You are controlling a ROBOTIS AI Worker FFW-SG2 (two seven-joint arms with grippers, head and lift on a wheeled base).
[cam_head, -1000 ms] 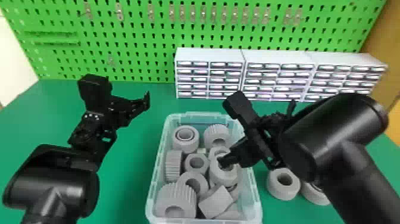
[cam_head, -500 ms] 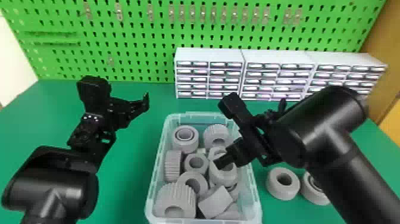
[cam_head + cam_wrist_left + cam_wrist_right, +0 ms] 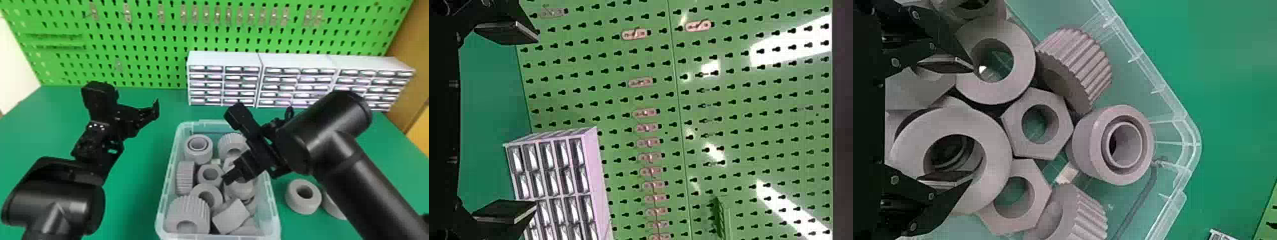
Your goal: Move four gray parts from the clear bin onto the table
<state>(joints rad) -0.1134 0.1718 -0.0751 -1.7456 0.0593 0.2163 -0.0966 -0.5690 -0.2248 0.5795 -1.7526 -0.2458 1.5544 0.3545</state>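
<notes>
Gray parts (image 3: 188, 212) are heaped inside the clear bin (image 3: 171, 153), while two more, a thick ring (image 3: 301, 207) and a partly hidden round piece (image 3: 332, 206), are set on the worktop (image 3: 137, 191) just to the right of the bin. The task can be judged half done, with the picking of a third part in hand. The right gripper (image 3: 972, 122) is held low over the bin, its two fingers parted and nothing clamped; one fingertip is placed over the hole of a broad ring (image 3: 995, 150), the other by the hole of a neighboring ring (image 3: 1024, 60). Whether either ring is touched cannot be told. For the next move, the broad ring's wall should probably be straddled and pinched, then the piece lifted clear of the bin's rim; if the fingers are closed off-center, the smooth curve could be slipped past, or the neighbor dragged along. The left gripper (image 3: 535, 120) is parked to the left of the bin, fingers wide apart, empty. The parts look like matte, rigid plastic: flat-faced hexagonal nuts (image 3: 1013, 122) with round bores, ribbed wheels (image 3: 1078, 65) with coarse ridges, and a smooth cylinder (image 3: 1088, 145) with a sleeve nested inside. The bin is formed of thin, see-through plastic, with rounded corners.
</notes>
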